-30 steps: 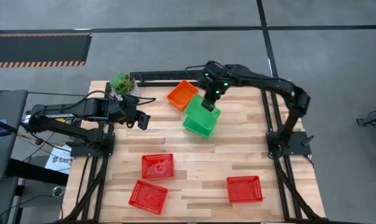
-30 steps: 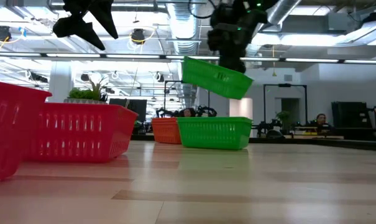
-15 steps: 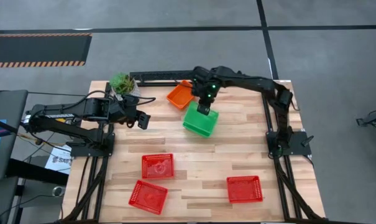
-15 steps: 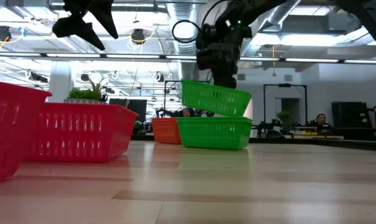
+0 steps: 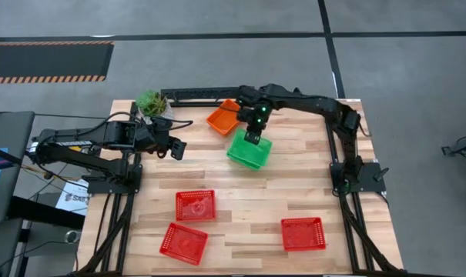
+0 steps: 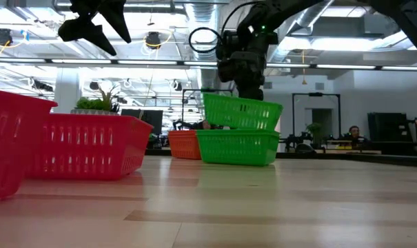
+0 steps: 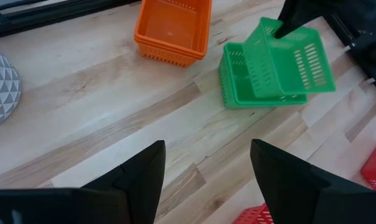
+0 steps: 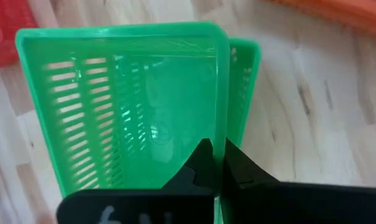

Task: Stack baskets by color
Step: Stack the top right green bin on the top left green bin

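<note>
My right gripper (image 5: 253, 132) is shut on a green basket (image 6: 241, 112), which sits tilted on top of another green basket (image 6: 237, 146) at the table's far middle. An orange stack of baskets (image 5: 223, 117) stands just to the left of them, toward the far edge. Three red baskets (image 5: 196, 205) (image 5: 184, 242) (image 5: 303, 233) rest singly on their bottoms near the front edge. My left gripper (image 7: 206, 168) hangs open above the far left of the table and holds nothing. My right gripper pinches the upper green basket's side wall (image 8: 220, 134) at its rim, one finger (image 8: 200, 163) inside the basket and one (image 8: 238, 167) outside. The fingers come steeply from above, on the basket's far side. The basket is tilted, its underside resting in the lower green basket (image 8: 245, 74).
A small green plant in a white pot (image 5: 150, 102) stands at the far left corner, close to my left arm. Bare wood lies across the table's middle, between the green baskets and the red ones.
My right gripper has come down, still shut on the green basket. The basket hung tilted and clear above the lower green one; now it rests on it, less tilted than before.
</note>
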`<action>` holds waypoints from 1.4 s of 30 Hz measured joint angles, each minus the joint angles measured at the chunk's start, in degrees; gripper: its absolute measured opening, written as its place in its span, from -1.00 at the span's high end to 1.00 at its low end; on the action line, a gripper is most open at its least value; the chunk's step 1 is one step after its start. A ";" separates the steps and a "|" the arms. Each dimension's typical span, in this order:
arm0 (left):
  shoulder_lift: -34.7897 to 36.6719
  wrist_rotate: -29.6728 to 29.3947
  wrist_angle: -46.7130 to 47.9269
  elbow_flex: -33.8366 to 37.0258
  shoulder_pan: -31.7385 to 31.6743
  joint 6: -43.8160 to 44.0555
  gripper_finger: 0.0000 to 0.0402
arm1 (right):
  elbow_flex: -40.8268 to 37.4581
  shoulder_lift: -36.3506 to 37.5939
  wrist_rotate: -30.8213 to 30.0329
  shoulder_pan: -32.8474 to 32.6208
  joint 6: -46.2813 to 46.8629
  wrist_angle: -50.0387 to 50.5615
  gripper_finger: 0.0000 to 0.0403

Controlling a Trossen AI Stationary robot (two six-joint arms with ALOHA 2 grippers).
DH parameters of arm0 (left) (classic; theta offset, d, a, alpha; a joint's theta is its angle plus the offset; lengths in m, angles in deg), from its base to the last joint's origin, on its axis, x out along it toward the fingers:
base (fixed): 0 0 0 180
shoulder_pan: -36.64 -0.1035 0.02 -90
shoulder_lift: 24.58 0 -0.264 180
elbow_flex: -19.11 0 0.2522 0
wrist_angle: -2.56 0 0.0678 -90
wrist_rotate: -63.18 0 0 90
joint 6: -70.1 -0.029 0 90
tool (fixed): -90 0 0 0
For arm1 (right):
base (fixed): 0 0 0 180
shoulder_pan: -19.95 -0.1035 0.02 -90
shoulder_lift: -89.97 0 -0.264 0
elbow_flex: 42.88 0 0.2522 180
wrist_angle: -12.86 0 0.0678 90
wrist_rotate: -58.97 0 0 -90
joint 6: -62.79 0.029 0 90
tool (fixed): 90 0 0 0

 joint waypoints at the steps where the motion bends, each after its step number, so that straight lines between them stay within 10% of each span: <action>1: 0.00 0.00 0.00 0.00 0.00 -0.01 -0.11 | 0.11 -0.43 0.10 -0.25 0.02 -0.32 0.96; 42: 0.00 -0.04 0.01 0.00 0.02 -0.04 -0.11 | 0.09 -1.14 -1.78 -1.03 -7.66 0.26 0.79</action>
